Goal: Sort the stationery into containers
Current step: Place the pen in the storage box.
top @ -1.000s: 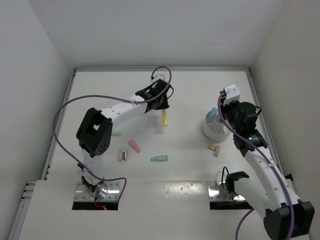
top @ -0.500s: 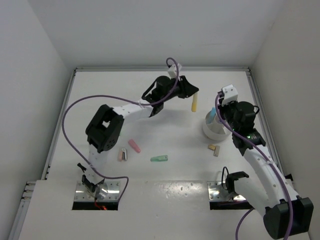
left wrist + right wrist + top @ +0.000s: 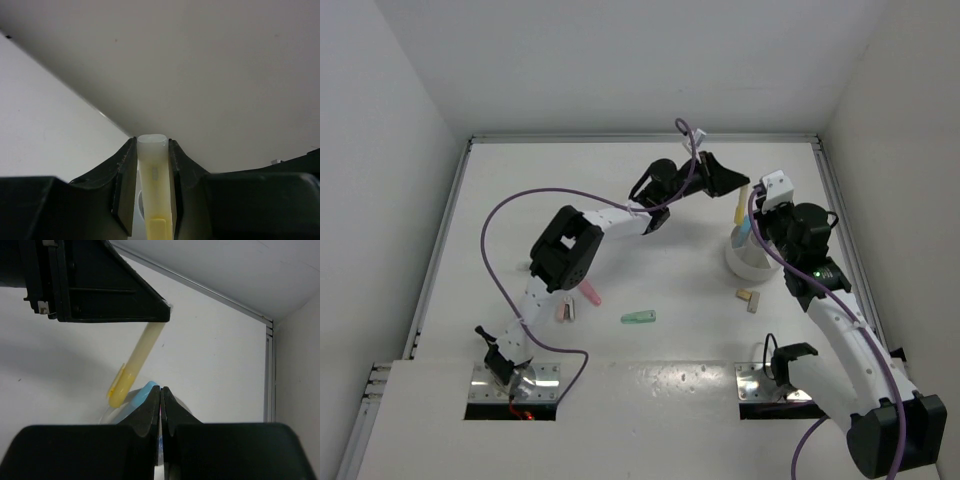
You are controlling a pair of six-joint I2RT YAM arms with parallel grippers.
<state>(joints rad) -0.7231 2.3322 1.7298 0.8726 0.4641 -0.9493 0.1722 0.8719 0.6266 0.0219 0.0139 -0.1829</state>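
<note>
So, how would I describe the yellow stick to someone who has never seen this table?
Find the round white tub on the right side of the table. Close to its far rim, the left gripper holds a pale yellow stick hanging downward. It alone is yellow and held in the air.

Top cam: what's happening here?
The left hand is shut on a yellow stick, which hangs in the air close by the white tub and is not yet in it. The right hand hovers at the tub with its fingers shut, just over a blue piece standing in it. A green stick, a pink stick and a tan block lie loose on the table.
</note>
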